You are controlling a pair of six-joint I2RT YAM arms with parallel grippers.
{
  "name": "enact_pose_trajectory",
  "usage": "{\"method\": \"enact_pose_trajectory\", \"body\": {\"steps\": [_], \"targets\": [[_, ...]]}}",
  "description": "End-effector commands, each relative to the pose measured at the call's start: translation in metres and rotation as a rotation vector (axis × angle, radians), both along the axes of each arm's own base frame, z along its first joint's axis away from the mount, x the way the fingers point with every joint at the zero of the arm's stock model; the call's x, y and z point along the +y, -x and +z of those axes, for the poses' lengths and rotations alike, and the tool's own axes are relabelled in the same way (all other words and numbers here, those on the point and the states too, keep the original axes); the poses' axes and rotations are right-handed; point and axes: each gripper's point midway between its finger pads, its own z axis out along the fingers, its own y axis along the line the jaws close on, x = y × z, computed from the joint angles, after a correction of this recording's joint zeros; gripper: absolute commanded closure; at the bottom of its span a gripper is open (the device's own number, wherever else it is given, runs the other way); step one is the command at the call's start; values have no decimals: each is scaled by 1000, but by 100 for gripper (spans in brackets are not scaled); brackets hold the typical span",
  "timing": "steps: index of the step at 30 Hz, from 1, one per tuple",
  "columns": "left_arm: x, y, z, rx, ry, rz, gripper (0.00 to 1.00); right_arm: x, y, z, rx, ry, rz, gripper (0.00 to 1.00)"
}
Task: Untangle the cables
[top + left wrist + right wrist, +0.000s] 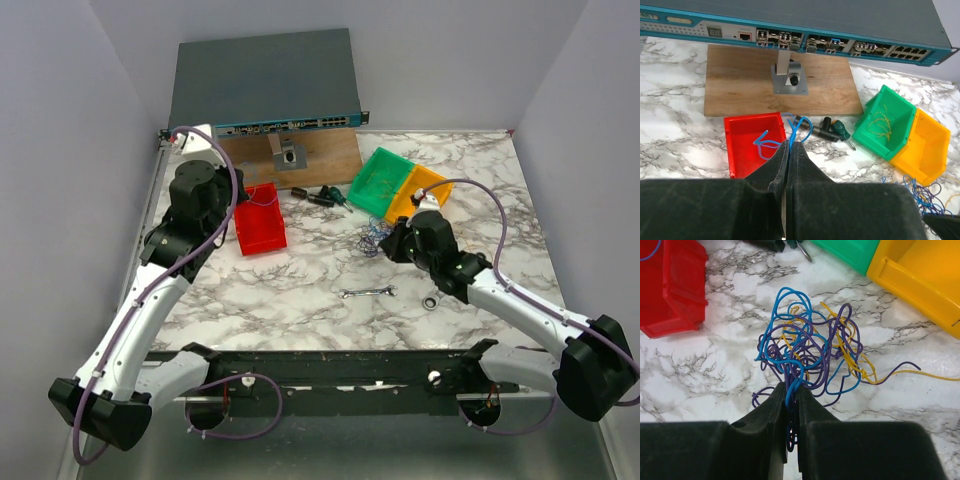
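1. Black fingers of the right tool [792, 390] fill the near edge of its wrist view. They are pressed together on a few blue and purple strands at the near fringe of the cables [810, 347].
2. Those cables lie as one loose knot of blue, purple and yellow-orange loops on the marble bench [705, 370], directly ahead of the right tool's tips. One yellow tail trails off to that tool's right.
3. Past the knot, a green bin [850, 252] and a yellow bin [920, 280] sit ahead and to the right of the tool, and a red bin [670, 285] sits ahead and to its left.
4. The left tool [789, 146] is fully closed, held high up near the red bin. A loose blue wire [801, 131] curls just ahead of its tips; I cannot tell whether it is pinched. Part of that wire [764, 142] shows over that bin.
5. The strands look thin, light, springy and smooth-coated. Pulling one would likely drag the whole knot along, since it has little weight to anchor it.
6. The best hold is probably a free end or an outer loop, pinched firmly, with the rest of the knot restrained.
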Motion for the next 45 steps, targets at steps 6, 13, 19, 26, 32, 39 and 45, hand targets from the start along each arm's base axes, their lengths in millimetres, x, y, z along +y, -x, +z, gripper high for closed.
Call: {"method": "enact_pose_trajectory", "body": {"steps": [6,13,19,26,32,39,45], "targets": [[17,-24,-28,36,-11,127,100,8,4,13,-31,-33,48,90],[15,-40,-78,127,-11,161,100,7,4,12,-32,-24,51,90],[6,-58,-125,228,-34,156,100,8,4,13,-32,-24,56,90],[0,-80,-194,417,-81,158,100,7,5,17,-41,-29,55,90],[0,-79,-222,504,-41,175,94,4,5,13,-33,-16,46,90],[-7,-61,-172,414,-67,55,38,17,9,11,-7,-26,123,88],[-47,-12,-134,276,0,-195,12,57,26,22,46,-155,320,83]]}}
